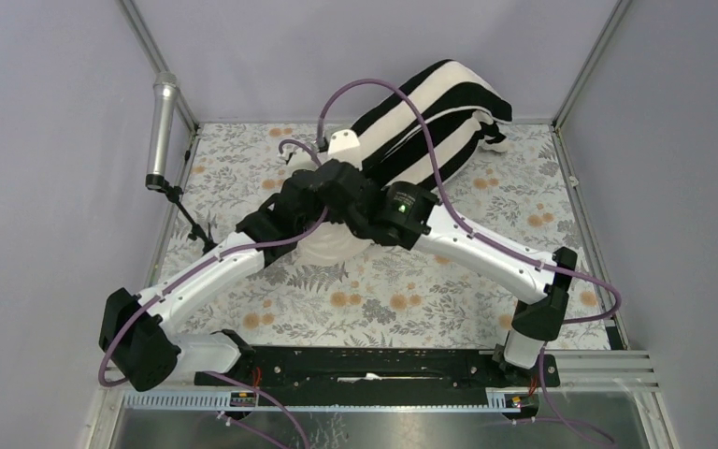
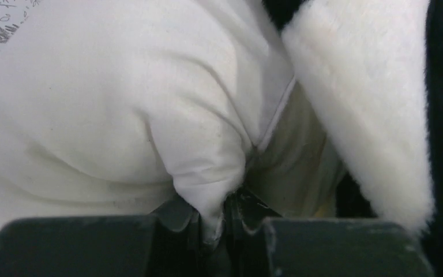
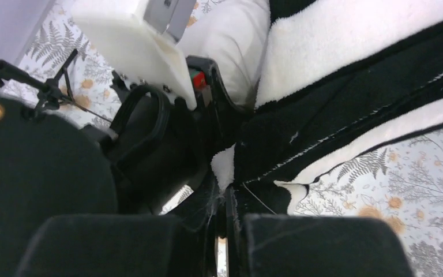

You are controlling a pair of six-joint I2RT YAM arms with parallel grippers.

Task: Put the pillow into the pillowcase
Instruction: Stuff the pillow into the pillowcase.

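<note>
Floral table cover (image 1: 374,299): striped pillowcase (image 1: 430,122), long axis running from centre to far right. The pillow (image 1: 327,249) sits at centre, mostly hidden beneath the arms. The left gripper (image 2: 222,216) pinches the pillow, the right gripper (image 3: 224,202) pinches the pillowcase edge.

The left arm (image 1: 206,271) and right arm (image 1: 486,248) meet over mid-counter (image 1: 411,299), wrists crowded above the pillow (image 1: 323,248), closing the centre. The pillowcase (image 1: 430,122) fills the far side, right of centre. A microphone (image 1: 162,126) on its stand (image 1: 192,220) guards the left edge. The near and right stretches lie open.
</note>
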